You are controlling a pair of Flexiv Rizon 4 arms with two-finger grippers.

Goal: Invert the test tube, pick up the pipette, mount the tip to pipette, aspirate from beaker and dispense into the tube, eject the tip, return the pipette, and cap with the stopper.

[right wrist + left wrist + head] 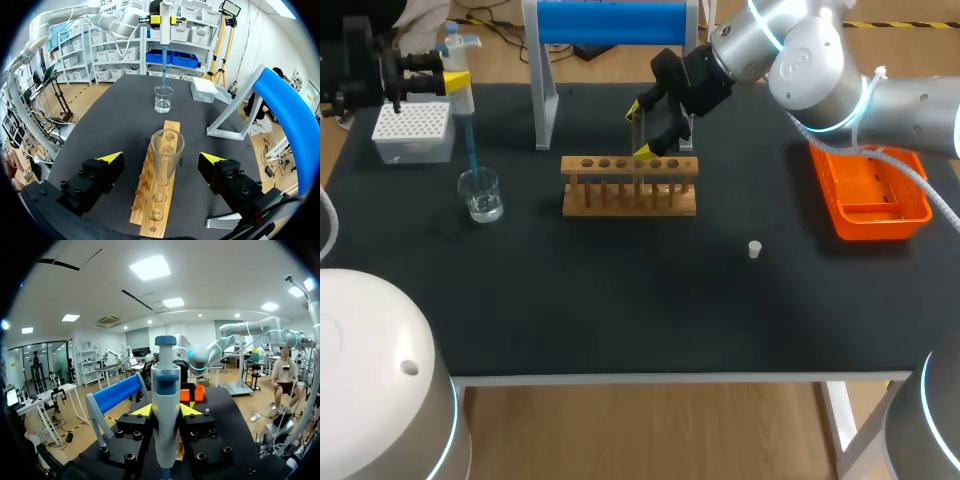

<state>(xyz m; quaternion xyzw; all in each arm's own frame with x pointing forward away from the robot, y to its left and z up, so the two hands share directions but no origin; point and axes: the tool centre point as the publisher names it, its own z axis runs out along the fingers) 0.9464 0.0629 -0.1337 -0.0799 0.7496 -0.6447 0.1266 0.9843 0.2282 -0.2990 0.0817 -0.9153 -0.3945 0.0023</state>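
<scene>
**On the black bench (620, 300): one arm loaded, the other empty-handed**

At the back left of the bench, the left gripper (166, 411) is clamped on the pale grey pipette with blue bands (166, 390). Its yellow tips press against the body from both sides. The pipette hangs upright, and its long blue tip (471, 150) reaches down into the small clear glass beaker (481, 195), which has some clear liquid in it. The white tip box (413, 130) sits just behind and to the left of the beaker.

The right gripper (161, 158) is spread wide over the long wooden rack (630, 187) in the middle of the bench. The clear glass test tube (167, 155) stands upright in one of the rack's holes, mouth up. It's between the fingers with a gap on each side, so nothing is touching it.

The small white stopper (755, 249) lies by itself to the right of the rack, well apart from it. The orange plastic basket (880, 225) sits at the right side. The grey stand with a blue top bar (610, 22) is behind the rack.
</scene>
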